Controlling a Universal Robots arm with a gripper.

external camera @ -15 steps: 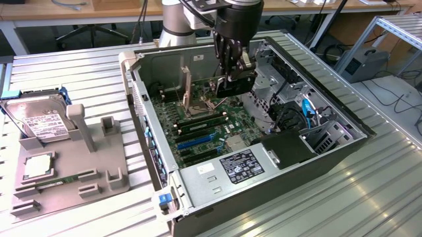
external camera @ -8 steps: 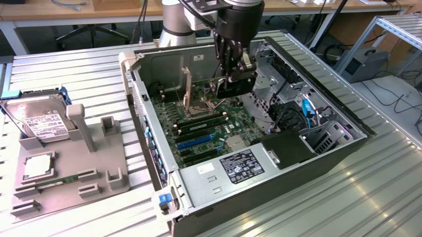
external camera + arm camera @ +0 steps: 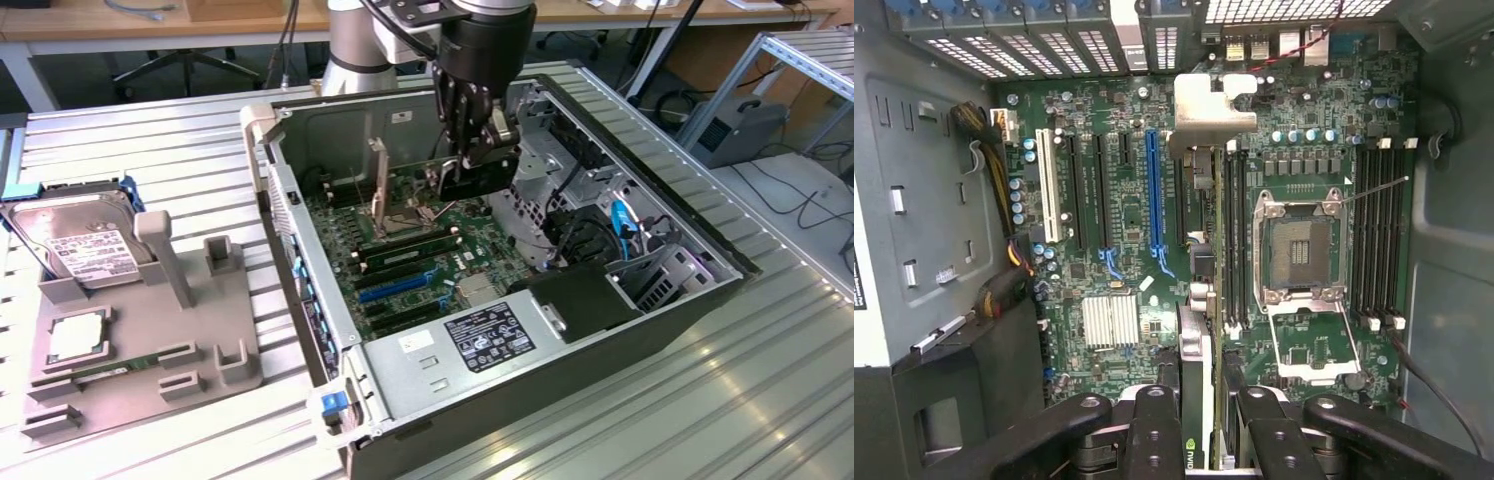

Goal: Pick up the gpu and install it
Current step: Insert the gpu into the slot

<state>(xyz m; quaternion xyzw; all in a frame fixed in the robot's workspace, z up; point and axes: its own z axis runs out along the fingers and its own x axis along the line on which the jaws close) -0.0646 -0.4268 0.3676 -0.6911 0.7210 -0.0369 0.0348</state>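
Holding gpu (image 3: 1199, 400) edge-on, gripper (image 3: 1199, 420) jaws clamped on it | gpu above motherboard (image 3: 1124, 210), near blue slot (image 3: 1154, 190) inside case (image 3: 400, 365) | risk: card misaligned with slot, jamming; bracket (image 3: 1209, 110) catching case rear.

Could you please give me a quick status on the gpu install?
Gripper shut on gpu. Card edge-on, hanging above motherboard inside case. Nothing seen blocking.

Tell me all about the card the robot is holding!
The gpu is a thin dark card seen edge-on, with a silver metal bracket at its far end. The pincer grips it at the near end, holding it on edge above the green motherboard, inside the open computer case.
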